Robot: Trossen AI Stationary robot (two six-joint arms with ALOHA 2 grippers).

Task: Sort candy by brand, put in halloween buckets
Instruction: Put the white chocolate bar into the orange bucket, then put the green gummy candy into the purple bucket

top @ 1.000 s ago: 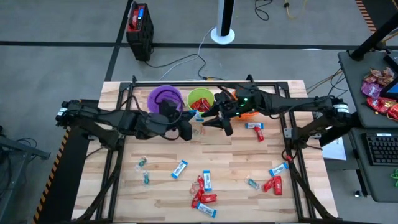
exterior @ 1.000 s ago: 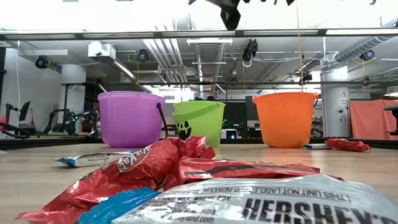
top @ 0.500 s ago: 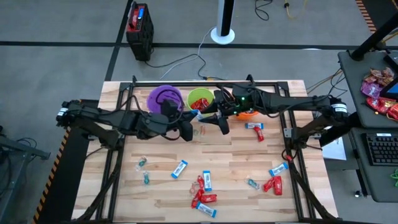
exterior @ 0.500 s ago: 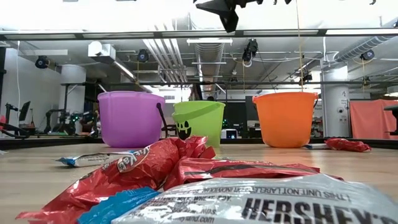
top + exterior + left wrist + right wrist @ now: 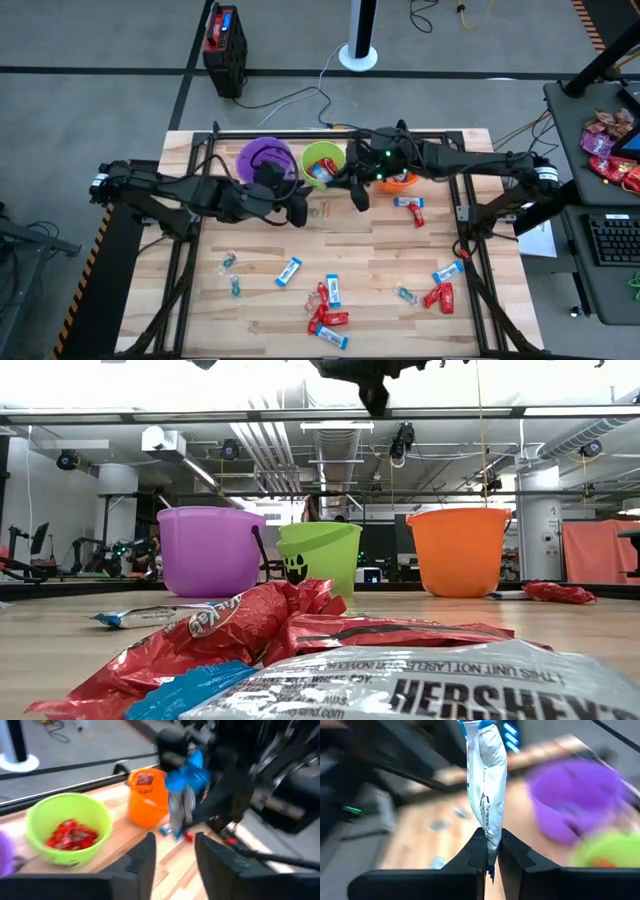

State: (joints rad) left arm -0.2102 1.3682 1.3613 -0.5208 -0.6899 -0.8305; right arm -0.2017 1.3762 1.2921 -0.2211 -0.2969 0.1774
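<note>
Right wrist view: right gripper (image 5: pixel 487 854) pinches a blue-and-white bar (image 5: pixel 487 785) by its end, up near the table's back edge by the green bucket (image 5: pixel 322 163). Left gripper (image 5: pixel 172 854) spread, empty. Best: keep the pinch firm, carry over the matching bucket, release low inside the rim.

3 buckets (image 5: pixel 322 160) behind scattered candy (image 5: pixel 328 305)

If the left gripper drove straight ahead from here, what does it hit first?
Likely the blue-and-white candy bar hanging from the right gripper, with the orange bucket just behind; depth is hard to judge.
</note>
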